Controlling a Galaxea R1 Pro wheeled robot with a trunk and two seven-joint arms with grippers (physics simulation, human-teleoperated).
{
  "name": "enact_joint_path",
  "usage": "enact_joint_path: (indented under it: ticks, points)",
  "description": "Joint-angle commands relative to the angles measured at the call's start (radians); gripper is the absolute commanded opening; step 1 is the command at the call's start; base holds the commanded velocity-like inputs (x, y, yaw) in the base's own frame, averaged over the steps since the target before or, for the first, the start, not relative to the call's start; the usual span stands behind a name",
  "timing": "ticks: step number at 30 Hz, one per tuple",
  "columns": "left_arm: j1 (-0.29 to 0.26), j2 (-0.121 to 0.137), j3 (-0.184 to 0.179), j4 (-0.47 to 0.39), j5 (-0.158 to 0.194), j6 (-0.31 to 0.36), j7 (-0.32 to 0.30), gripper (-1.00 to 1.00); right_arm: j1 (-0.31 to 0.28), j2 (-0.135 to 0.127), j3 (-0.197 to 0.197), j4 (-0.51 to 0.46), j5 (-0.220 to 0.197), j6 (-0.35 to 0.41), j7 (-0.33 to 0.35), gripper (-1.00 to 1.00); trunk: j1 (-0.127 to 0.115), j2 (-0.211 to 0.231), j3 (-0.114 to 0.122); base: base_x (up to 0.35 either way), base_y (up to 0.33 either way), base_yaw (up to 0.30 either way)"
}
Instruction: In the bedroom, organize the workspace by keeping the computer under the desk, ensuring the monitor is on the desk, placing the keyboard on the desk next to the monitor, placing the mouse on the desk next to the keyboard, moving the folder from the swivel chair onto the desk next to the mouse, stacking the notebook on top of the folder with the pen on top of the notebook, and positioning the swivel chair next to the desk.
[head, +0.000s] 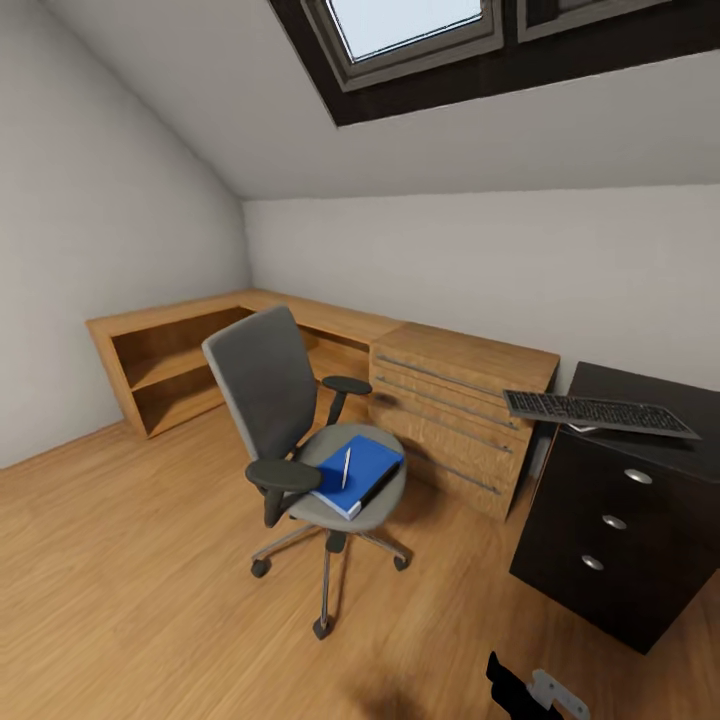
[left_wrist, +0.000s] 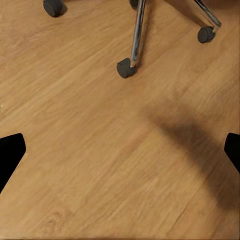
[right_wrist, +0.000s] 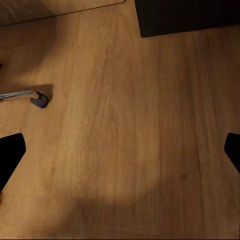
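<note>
The swivel chair (head: 268, 392) stands on the wooden floor mid-room, apart from the desk (head: 620, 540), whose black drawer pedestal is at the right. The blue folder (head: 362, 468) lies on the chair's seat with the pen (head: 346, 467) on top of it. I cannot make out the notebook. The keyboard (head: 598, 413) rests on the desk top and overhangs its left edge. The monitor, mouse and computer are out of view. My left gripper (left_wrist: 120, 152) hangs open over bare floor near the chair's caster (left_wrist: 125, 68). My right gripper (right_wrist: 120, 152) is open above the floor near the pedestal's corner (right_wrist: 185, 17).
A light wooden drawer cabinet (head: 455, 415) stands between the chair and the desk. A low wooden shelf unit (head: 170, 365) runs along the left wall under the sloped ceiling. Open floor lies in front of the chair. Part of my right arm (head: 540, 692) shows at the bottom edge.
</note>
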Motion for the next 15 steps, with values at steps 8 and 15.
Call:
enact_joint_path:
  ticks: [8,15]
  points:
    - [0.000,0.039,-0.001,0.012,0.014,-0.003,0.001,1.00,0.040,0.007,0.010,0.000,-0.006,-0.008,0.007,1.00,-0.031,0.056,0.024,0.000,0.000,-0.026]
    - [0.000,0.039,-0.002,0.015,0.014,-0.002,0.001,1.00,0.042,0.011,0.010,0.000,-0.005,-0.009,0.007,1.00,-0.058,0.105,0.046,0.000,0.000,-0.214]
